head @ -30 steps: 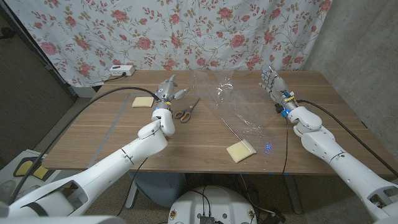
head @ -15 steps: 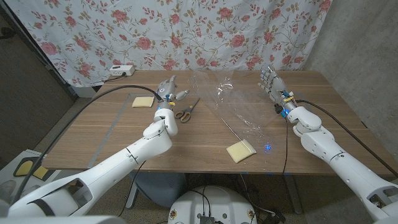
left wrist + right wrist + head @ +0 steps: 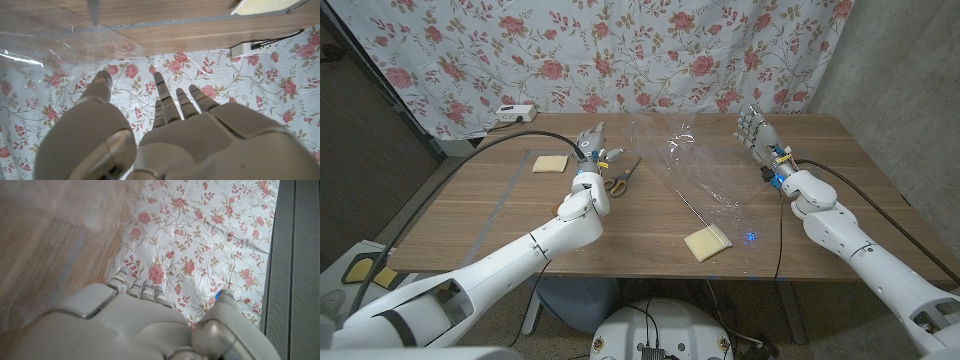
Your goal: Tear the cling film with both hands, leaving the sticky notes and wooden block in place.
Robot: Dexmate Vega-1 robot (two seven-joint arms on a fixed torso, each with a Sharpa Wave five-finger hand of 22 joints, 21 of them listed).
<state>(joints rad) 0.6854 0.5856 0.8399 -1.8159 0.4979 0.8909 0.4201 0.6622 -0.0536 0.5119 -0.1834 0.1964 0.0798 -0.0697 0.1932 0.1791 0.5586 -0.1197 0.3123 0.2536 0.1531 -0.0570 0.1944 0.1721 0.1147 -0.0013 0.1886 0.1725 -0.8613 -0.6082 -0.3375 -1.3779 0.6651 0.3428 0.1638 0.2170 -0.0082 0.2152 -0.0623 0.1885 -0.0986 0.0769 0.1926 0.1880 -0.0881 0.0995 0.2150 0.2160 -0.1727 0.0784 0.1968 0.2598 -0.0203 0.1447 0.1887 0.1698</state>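
Film (image 3: 700, 175) spread across table (image 3: 470, 215) centre, running from far edge toward near edge, crinkled and lifted at far end. Near end pinned under block (image 3: 707, 241) close to near edge, likely as an anchor so a pull can stretch the sheet.

Left robot hand (image 3: 594, 148) raised over far-left part of table, just left of film; fingers apart, holding nothing. Spread fingers (image 3: 165, 102) confirmed in left wrist view, film edge beyond them, no contact.

Right robot hand (image 3: 754, 131) upright near far-right part of table, just right of film; fingers extended, nothing held.

Both flanking the sheet, apparently staged for a two-sided grasp; tear not begun.

Scissors (image 3: 617, 179) between left robot hand and film. Notes (image 3: 550, 164) toward far-left, well apart from film, untouched.
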